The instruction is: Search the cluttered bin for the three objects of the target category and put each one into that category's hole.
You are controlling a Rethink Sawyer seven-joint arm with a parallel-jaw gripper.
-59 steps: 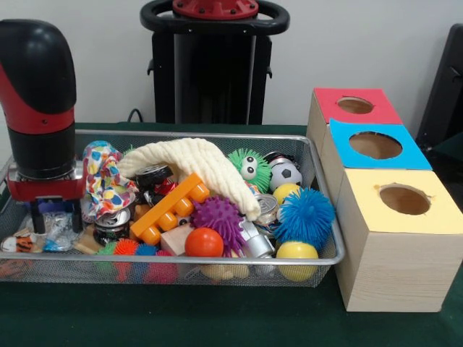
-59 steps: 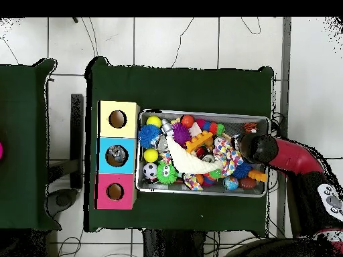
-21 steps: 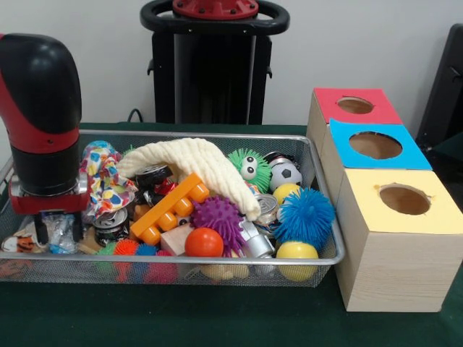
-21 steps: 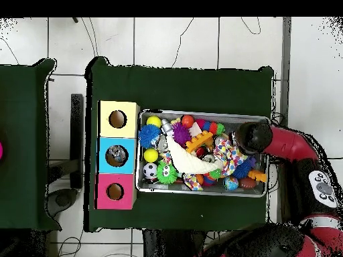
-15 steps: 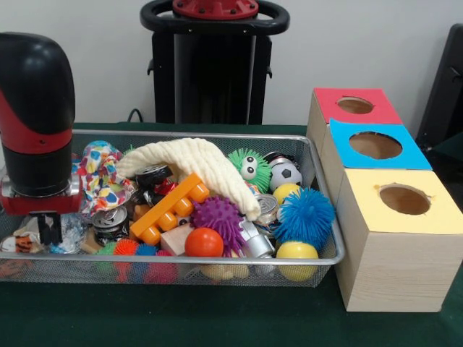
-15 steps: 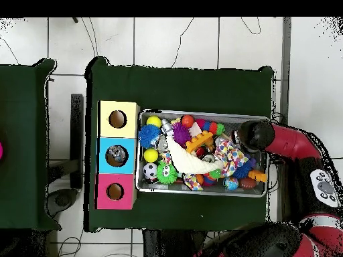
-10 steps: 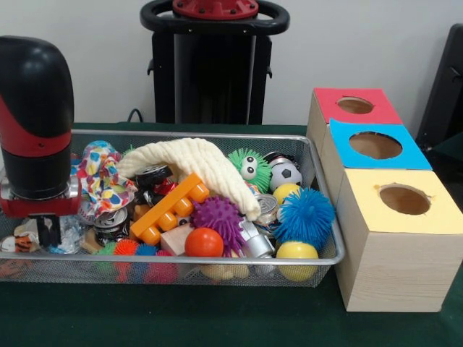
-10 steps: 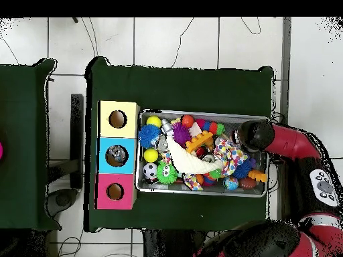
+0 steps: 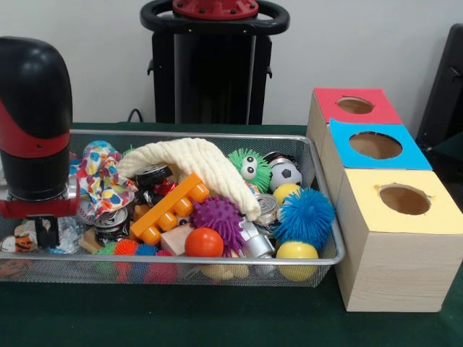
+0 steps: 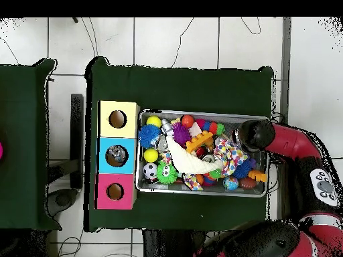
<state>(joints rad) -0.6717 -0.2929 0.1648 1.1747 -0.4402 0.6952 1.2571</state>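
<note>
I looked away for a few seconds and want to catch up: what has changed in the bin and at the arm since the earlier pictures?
The gripper has shifted toward the bin's end farthest from the boxes, and toward its front rim in the front view, still low among the clutter; whether it holds anything cannot be told. The cream cloth, orange block, blue spiky ball and the blue-surround hole look unchanged.

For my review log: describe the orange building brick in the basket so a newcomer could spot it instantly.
Start at the bin, the wire-mesh basket left of the three wooden boxes in the front view. Near its middle, just below the cream knitted cloth, lies the orange building brick, tilted. Its row of round studs separates it from the smooth orange ball nearby.
</note>
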